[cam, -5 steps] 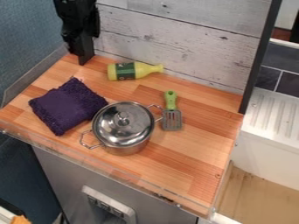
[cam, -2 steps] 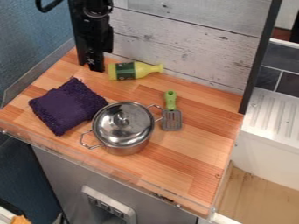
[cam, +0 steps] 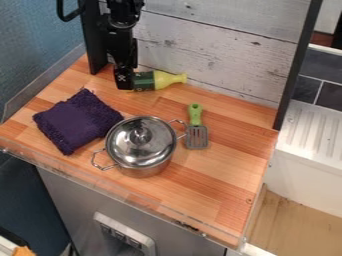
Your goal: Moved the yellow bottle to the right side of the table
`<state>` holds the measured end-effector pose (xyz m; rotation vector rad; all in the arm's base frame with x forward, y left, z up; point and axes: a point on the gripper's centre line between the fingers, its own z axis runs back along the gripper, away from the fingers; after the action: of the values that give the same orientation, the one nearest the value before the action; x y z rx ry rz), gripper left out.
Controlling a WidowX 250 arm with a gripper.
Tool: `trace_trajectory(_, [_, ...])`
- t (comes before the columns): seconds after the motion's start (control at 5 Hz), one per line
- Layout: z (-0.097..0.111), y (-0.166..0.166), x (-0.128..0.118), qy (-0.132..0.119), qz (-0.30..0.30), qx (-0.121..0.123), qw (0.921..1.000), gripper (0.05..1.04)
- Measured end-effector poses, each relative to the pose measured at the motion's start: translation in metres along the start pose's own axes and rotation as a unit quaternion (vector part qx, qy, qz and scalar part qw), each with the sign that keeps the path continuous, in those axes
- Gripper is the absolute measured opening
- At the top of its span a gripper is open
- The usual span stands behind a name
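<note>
Jaws of the gripper (cam: pixel 125 82): cannot tell whether apart or together; they point down at the bottom end of the yellow bottle (cam: pixel 163 80) and cover that end in the camera view. Contact or grip on the bottle: cannot tell. Arm (cam: pixel 121 37) comes in from the top edge, upper left, black, hanging over the back of the wooden tabletop (cam: pixel 220 175). Bottle count: one. It lies on its side near the back edge, left of centre in the view, before the whitewashed plank wall (cam: pixel 220 45), cap end toward the right, dark green label (cam: pixel 143 81) round its body. Spatula count: one, nearer the viewer and to the right of the bottle; green handle toward the wall, grey slotted blade toward the viewer. Spatula (cam: pixel 196 132) lies flat. Pot count: one, steel, upright near the middle of the tabletop. Lid count: one, steel, on the pot (cam: pixel 143 170), with one knob on the lid (cam: pixel 127 142). Pot handles: two, wire loops, one toward the lower left, one toward the upper right, the latter near the spatula. Cloth count: one, dark purple, shaggy, folded; the cloth (cam: pixel 77 120) lies on the left part of the tabletop, just beside the pot.
</note>
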<state>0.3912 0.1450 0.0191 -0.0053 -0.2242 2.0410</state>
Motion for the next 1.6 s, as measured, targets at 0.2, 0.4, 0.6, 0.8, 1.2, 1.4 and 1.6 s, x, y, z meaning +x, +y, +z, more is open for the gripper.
trace_trajectory(0.2, [-0.012, 0.0, -0.01, 0.033, 0.006, 0.016, 0.9993, 0.965])
trace_trajectory(0.4, [-0.019, -0.003, -0.004, 0.054, 0.03, 0.008, 0.998, 0.698])
trace_trajectory(0.6, [-0.021, -0.002, -0.005, 0.058, 0.027, 0.007, 0.9979, 0.659])
trace_trajectory(0.8, [-0.021, -0.002, -0.002, 0.064, 0.023, 0.007, 0.9977, 0.659])
trace_trajectory(1.2, [0.004, -0.001, -0.001, 0.069, -0.037, 0.006, 0.9969, 0.659])
trace_trajectory(1.4, [0.031, -0.001, -0.001, 0.066, -0.103, -0.016, 0.9924, 0.659])
trace_trajectory(1.6, [0.051, 0.012, -0.007, 0.082, -0.164, -0.035, 0.9824, 0.659])
